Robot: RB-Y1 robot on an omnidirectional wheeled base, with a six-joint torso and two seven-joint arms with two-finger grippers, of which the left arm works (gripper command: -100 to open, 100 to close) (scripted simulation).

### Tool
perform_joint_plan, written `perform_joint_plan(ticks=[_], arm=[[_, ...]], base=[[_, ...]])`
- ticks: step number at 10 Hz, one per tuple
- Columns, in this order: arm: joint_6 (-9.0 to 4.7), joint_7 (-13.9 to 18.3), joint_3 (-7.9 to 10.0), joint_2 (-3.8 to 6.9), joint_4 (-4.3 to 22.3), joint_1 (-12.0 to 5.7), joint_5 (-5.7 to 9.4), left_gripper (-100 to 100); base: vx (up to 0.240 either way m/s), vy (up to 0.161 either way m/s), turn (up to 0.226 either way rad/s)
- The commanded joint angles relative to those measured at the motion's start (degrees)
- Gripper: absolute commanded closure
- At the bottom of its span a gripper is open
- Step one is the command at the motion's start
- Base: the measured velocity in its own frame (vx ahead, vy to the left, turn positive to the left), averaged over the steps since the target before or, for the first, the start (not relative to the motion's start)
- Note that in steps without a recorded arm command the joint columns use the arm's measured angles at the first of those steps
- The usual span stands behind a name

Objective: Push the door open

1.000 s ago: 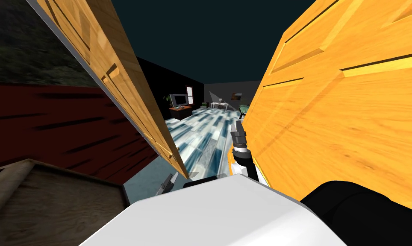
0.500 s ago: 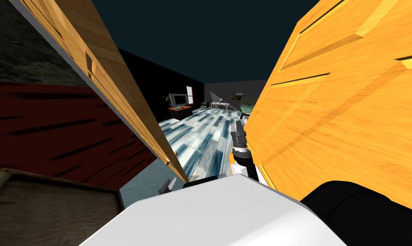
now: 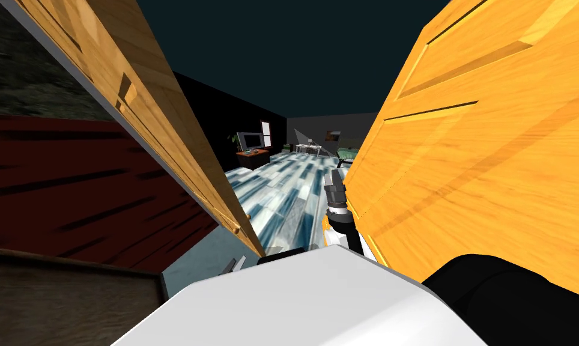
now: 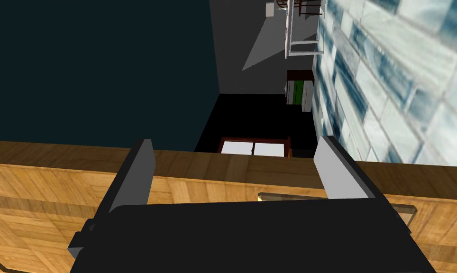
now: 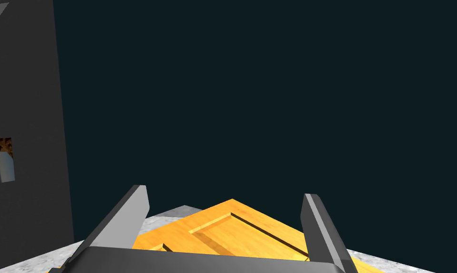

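Left door (image 3: 162, 138) at 10 o'clock, right door (image 3: 474, 180) at 2 o'clock, both swung outward. Gap between them slightly wider than second ago. Box (image 3: 60, 294) at 8 o'clock sits lower in view: my own advance.

Left gripper (image 4: 237, 154) spread, empty, against left door at 7 o'clock. Right gripper (image 5: 225, 196) spread, empty, beside right door's edge, just off centre at 3 o'clock.

Judgement: doorway nearly passable; further advance should finish the push.
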Motion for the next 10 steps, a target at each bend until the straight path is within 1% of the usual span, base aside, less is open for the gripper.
perform_joint_plan(ticks=[1, 2, 5, 6, 7, 8, 9, 10], arm=[[-0.74, 0.27, -0.29, 0.46, 0.82, 0.31, -0.11, -100], [-1.22, 0.43, -0.45, 0.69, 1.55, 0.34, -0.17, -100], [-3.79, 1.20, -1.21, 2.08, 5.39, 0.72, -0.44, -100], [-4.20, 1.33, -1.33, 2.31, 6.00, 0.79, -0.48, -100], [-5.03, 1.57, -1.57, 2.77, 7.23, 0.94, -0.57, -100], [-6.14, 1.89, -1.88, 3.44, 8.89, 1.23, -0.68, -100], [-6.77, 2.06, -2.03, 3.88, 9.84, 1.48, -0.74, -100], [-6.77, 2.06, -2.03, 3.88, 9.84, 1.48, -0.74, -100]], base=[[0.130, 0.041, 0.062], [0.127, 0.084, 0.014], [0.134, 0.058, 0.017], [0.122, 0.051, 0.016], [0.120, 0.049, 0.018], [0.132, 0.055, 0.024], [0.117, 0.106, 0.064], [0.053, 0.077, 0.013]])
